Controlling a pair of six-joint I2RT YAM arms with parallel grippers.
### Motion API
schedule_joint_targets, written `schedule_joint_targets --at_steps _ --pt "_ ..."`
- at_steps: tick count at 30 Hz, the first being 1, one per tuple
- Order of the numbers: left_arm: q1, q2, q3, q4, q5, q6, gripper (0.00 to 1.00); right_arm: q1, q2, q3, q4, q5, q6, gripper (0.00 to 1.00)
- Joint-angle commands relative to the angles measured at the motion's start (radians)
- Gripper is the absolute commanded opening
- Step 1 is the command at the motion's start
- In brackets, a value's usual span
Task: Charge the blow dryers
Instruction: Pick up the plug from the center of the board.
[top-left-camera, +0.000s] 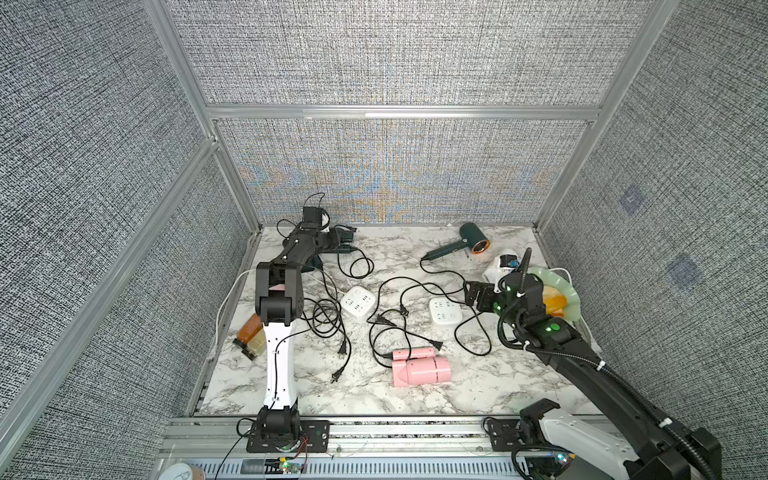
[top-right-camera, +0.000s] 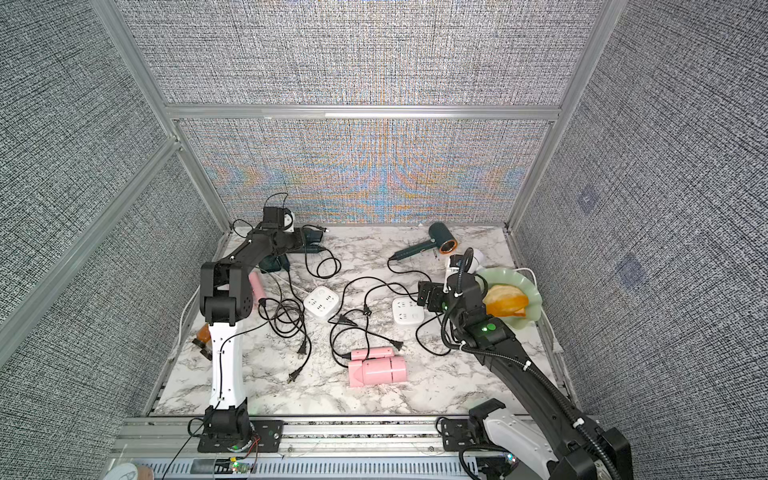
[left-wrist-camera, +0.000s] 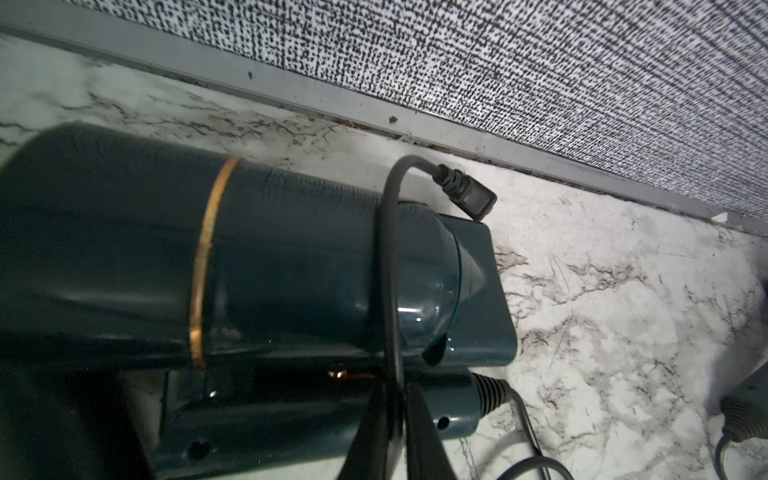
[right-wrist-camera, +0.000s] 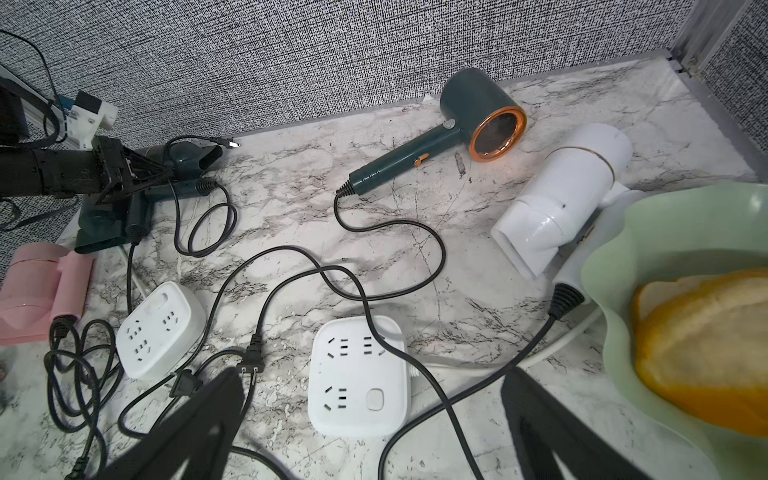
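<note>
My left gripper (left-wrist-camera: 395, 399) is at the back left corner, shut on a black cord (left-wrist-camera: 388, 249) that loops over a dark teal blow dryer (left-wrist-camera: 291, 266); its plug (left-wrist-camera: 467, 197) hangs free. My right gripper (right-wrist-camera: 372, 382) stands open above the right white power strip (right-wrist-camera: 359, 374), holding nothing. A dark green copper-ringed dryer (top-left-camera: 469, 241) and a white dryer (right-wrist-camera: 569, 187) lie at the back right. One pink dryer (top-left-camera: 419, 368) lies front centre, another (top-right-camera: 257, 286) beside the left arm. A second power strip (top-left-camera: 357, 301) sits mid-table.
Loose black cords and plugs (top-left-camera: 399, 309) sprawl between the strips. An amber bottle (top-left-camera: 251, 334) lies at the left edge. A green wavy plate (top-left-camera: 544, 272) with orange food sits at the right edge behind my right gripper (top-left-camera: 478, 297). Walls close three sides.
</note>
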Motion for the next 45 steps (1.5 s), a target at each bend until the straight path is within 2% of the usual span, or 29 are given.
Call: schedule_joint_targets --at_steps 1,11,16,20,29,33,41,45 --pt "0.001 -0.014 0.007 -0.004 0.005 0.023 0.10 0.001 -0.006 0.005 -0.013 0.005 0.007 0.99" --pt "-0.028 -0.152 -0.017 0.006 0.067 0.159 0.07 0.001 -0.026 0.023 -0.029 -0.048 -0.017 0.99" --pt "-0.066 -0.244 -0.056 -0.014 0.105 0.232 0.07 0.004 0.010 0.071 -0.043 -0.193 -0.086 0.99" --pt "-0.098 -0.325 -0.135 0.000 0.194 0.300 0.07 0.007 0.056 0.121 -0.042 -0.292 -0.125 0.98" --pt "-0.159 -0.520 -0.309 -0.030 0.320 0.367 0.06 0.030 0.297 0.310 -0.057 -0.477 -0.215 0.76" --pt "-0.196 -0.569 -0.366 -0.064 0.311 0.387 0.06 0.046 0.422 0.408 -0.079 -0.593 -0.274 0.70" --pt "-0.225 -0.633 -0.458 -0.056 0.414 0.432 0.06 0.056 0.578 0.549 -0.076 -0.589 -0.309 0.66" --pt "-0.237 -0.642 -0.498 -0.047 0.424 0.439 0.06 0.056 0.646 0.607 -0.079 -0.568 -0.314 0.64"
